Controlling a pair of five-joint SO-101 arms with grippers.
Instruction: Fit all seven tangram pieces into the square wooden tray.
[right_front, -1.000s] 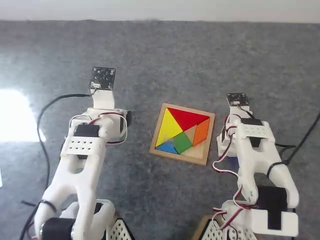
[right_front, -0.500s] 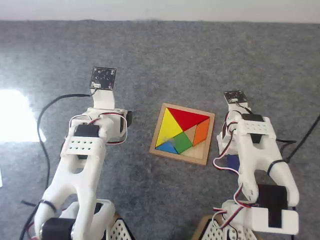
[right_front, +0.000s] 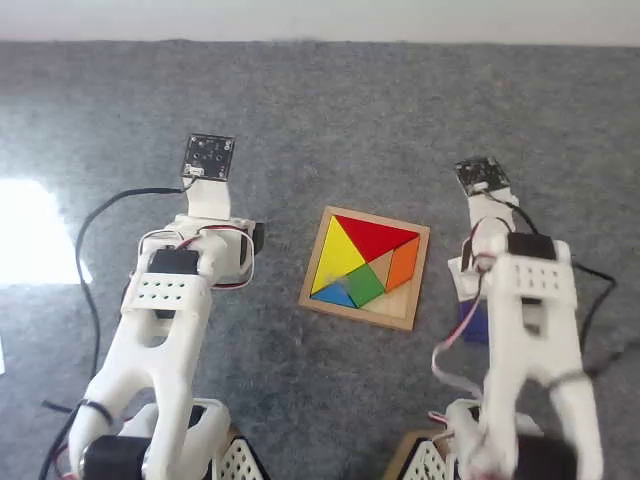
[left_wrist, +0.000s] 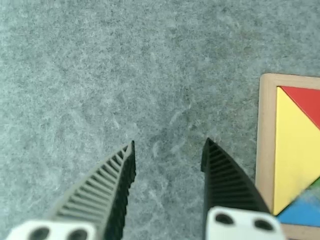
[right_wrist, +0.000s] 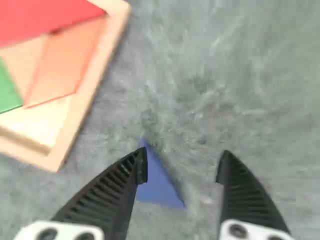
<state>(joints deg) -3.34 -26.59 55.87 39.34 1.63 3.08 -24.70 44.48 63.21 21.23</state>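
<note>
Tray (right_front: 398, 305), blue piece (right_wrist: 157, 186) near right tool (right_wrist: 184, 151)

White arms (right_front: 160, 310) — black ribbed tools (left_wrist: 169, 144) — red-white cables (right_front: 247, 265).

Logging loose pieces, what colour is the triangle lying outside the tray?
The triangle is blue, best seen in the right wrist view.
</note>
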